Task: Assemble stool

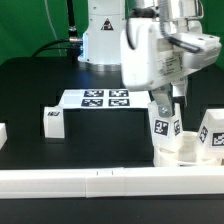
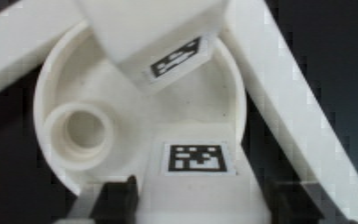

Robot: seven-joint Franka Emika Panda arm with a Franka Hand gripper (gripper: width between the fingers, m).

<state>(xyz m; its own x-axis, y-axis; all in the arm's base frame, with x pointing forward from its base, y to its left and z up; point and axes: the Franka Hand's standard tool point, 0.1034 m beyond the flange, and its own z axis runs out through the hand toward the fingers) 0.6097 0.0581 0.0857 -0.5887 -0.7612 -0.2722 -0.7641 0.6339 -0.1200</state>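
**Ops:** Exterior view first. Where's the leg?

**Me:** My pincer point(image 1: 166, 110) is partly closed and clamped on one leg point(image 1: 161, 130). The leg is upright, long axis vertical, with its foot down on the seat disc point(image 1: 181, 153) beside the rail point(image 1: 100, 182).

**Ops:** And the socket?

**Me:** The wrist view shows an empty socket point(image 2: 78, 130) just beside that leg, not under it. I judge the leg's seating turns on that offset. A spare leg point(image 1: 52, 121) lies well apart on the table, at the exterior view's left.

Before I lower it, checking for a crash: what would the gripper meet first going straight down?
Probably the round seat right beneath: the gripper points down gripping a leg, whose lower end would touch it first. The gap is unclear.
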